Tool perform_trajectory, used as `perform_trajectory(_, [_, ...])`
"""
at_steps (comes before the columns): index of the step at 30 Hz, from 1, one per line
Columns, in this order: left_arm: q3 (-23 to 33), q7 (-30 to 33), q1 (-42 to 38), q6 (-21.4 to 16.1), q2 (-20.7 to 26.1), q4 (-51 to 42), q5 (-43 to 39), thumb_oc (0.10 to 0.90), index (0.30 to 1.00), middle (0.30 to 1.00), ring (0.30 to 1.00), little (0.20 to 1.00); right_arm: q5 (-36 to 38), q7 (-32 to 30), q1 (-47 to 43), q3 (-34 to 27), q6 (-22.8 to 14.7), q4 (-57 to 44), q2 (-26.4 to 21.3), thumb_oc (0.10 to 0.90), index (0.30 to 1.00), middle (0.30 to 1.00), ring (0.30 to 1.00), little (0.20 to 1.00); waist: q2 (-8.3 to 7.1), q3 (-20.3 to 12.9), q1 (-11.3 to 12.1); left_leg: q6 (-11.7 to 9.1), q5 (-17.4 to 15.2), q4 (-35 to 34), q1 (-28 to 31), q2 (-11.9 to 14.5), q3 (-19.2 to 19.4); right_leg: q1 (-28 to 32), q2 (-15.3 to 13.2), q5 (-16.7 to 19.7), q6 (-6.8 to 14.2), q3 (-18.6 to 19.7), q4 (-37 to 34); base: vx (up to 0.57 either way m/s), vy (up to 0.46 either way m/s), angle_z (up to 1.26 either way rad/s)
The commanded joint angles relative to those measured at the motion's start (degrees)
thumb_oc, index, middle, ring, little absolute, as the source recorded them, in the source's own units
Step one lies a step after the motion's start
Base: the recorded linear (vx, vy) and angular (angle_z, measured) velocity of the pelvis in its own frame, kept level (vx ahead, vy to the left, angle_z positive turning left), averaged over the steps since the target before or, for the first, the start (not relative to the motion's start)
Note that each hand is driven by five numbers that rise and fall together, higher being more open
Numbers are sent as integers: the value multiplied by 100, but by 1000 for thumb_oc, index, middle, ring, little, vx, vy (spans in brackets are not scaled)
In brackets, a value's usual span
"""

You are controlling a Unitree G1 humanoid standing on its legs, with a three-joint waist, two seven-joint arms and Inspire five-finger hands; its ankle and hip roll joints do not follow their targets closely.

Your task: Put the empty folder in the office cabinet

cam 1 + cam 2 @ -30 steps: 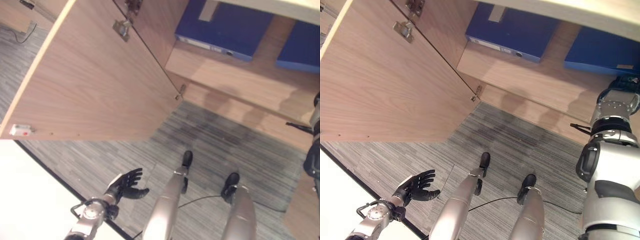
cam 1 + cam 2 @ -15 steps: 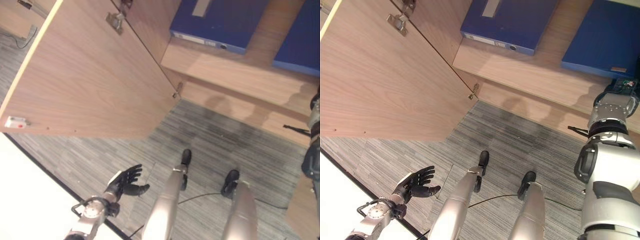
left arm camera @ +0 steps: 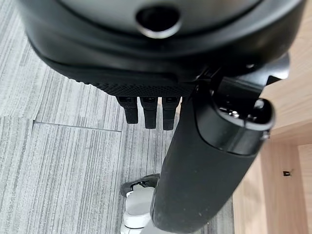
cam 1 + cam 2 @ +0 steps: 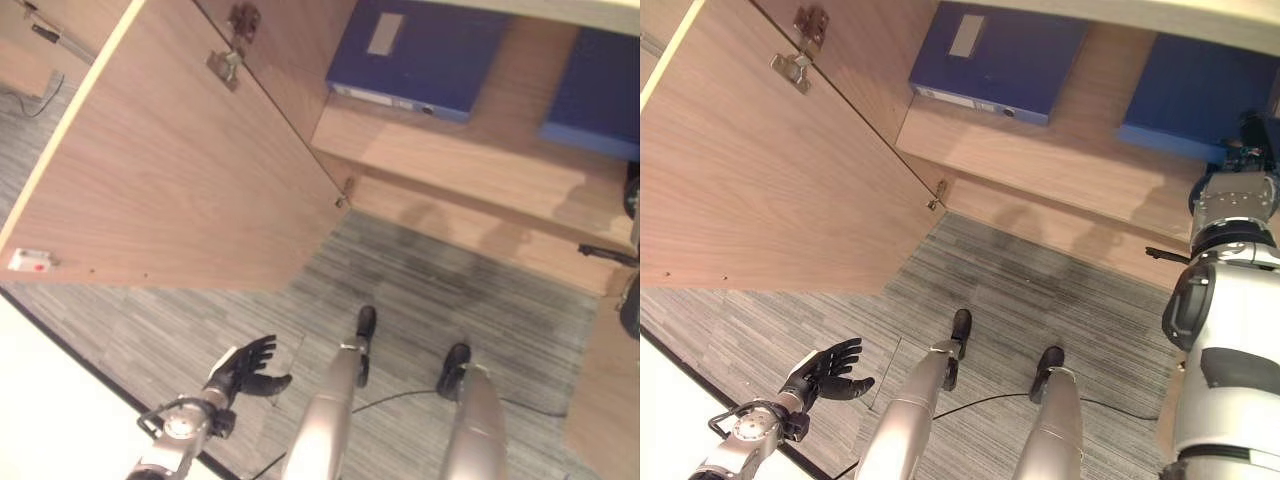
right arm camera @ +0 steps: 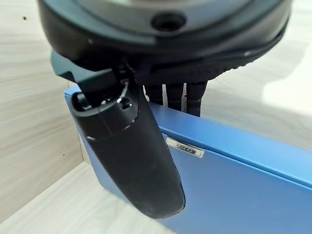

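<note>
A blue folder (image 4: 1190, 95) lies flat on the right side of the office cabinet's wooden shelf (image 4: 1040, 150). My right hand (image 4: 1252, 135) is raised to that folder's right edge. In the right wrist view its thumb (image 5: 131, 156) stretches straight across the blue folder's face (image 5: 234, 170), and its fingers (image 5: 175, 95) point straight past the folder's far edge. The hand is open. My left hand (image 4: 825, 370) hangs low at the left above the carpet, open with spread fingers and holding nothing.
A second blue folder (image 4: 995, 60) with a white label lies further left on the same shelf. The cabinet's wooden door (image 4: 770, 170) stands swung open on the left. Grey striped carpet (image 4: 1040, 290) lies in front of the cabinet.
The whole picture has shifted a little, so the camera moved. My left hand keeps about the same place relative to the floor, but my right hand has moved lower and opened at the folder.
</note>
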Motion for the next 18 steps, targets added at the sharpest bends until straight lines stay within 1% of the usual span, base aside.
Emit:
perform_trajectory(1, [49,181,280,-66,376,472,167,800,900,900,900,900,-400,-222,43,340,-28,63,-607,800,900,900,900,900,21,-349,126,-375,-897,-55,571,471,-11,590,161,-543,377,256,-293,0,0,0])
perform_trajectory(2, [36,179,273,-75,362,495,156,800,900,900,900,900,-473,-262,-1,402,39,107,-646,800,900,900,900,900,-13,-397,108,-401,-1021,-109,678,457,-55,716,191,-664,399,318,-363,-83,10,-2])
perform_trajectory(3, [41,157,302,-77,350,474,129,800,900,900,900,900,-520,-282,-47,493,95,128,-663,800,900,900,900,900,-18,-377,144,-383,-835,-244,725,474,-24,787,181,-469,389,224,-517,0,0,0])
perform_trajectory(4, [58,156,312,-80,341,479,104,800,900,900,900,900,-498,-289,-65,514,93,140,-673,800,900,900,900,900,-28,-386,149,-381,-821,-303,785,475,-26,866,192,-456,385,212,-596,0,0,0])
perform_trajectory(5, [58,155,305,-80,338,479,102,800,900,900,900,900,-497,-288,-74,520,93,141,-677,800,900,900,900,900,-39,-415,130,-397,-938,-317,845,466,-68,929,216,-576,400,280,-601,12,-7,3])
perform_trajectory(6, [91,126,315,-69,322,471,11,800,900,900,900,900,-457,-305,-67,503,64,108,-706,800,900,900,900,900,-47,-383,161,-382,-802,-379,884,470,-40,971,185,-410,399,176,-673,98,-27,-1])
perform_trajectory(7, [88,123,306,-66,322,470,6,800,900,900,900,900,-459,-308,-70,502,64,102,-712,800,900,900,900,900,-61,-415,143,-396,-919,-390,938,459,-81,1026,205,-532,416,245,-669,-91,14,-4])
perform_trajectory(8, [135,120,330,-52,293,479,-93,800,900,900,900,900,-452,-343,-62,489,49,93,-745,800,900,900,900,900,-64,-383,180,-382,-792,-443,957,459,-52,1054,180,-377,404,164,-742,0,0,0])
perform_trajectory(9, [146,119,321,-46,281,496,-124,800,900,900,900,900,-450,-354,-46,474,50,101,-755,800,900,900,900,900,-70,-383,190,-383,-778,-472,977,450,-45,1098,175,-365,408,147,-794,0,0,0])
perform_trajectory(10, [143,118,309,-45,280,498,-127,800,900,900,900,900,-451,-355,-49,472,51,97,-760,800,900,900,900,900,-86,-416,173,-398,-894,-484,1028,441,-87,1151,197,-484,424,216,-794,0,0,0])
perform_trajectory(11, [141,118,307,-45,273,514,-125,800,900,900,900,900,-440,-361,-31,454,51,117,-758,800,900,900,900,900,-67,-388,201,-380,-754,-519,1009,451,-51,1137,176,-342,411,137,-845,-7,12,4])
perform_trajectory(13, [133,129,276,-45,243,533,-126,800,900,900,900,900,-375,-417,-24,414,-5,90,-725,800,900,900,900,900,-60,-402,221,-371,-699,-618,1074,435,-46,1218,182,-265,418,126,-964,-52,20,2])
perform_trajectory(18, [155,108,258,-36,163,507,-253,800,900,900,900,900,-439,-452,95,348,7,43,-648,800,900,900,900,900,-39,-414,247,-364,-635,-792,1219,414,-38,1376,175,-194,447,114,-1134,0,0,0])
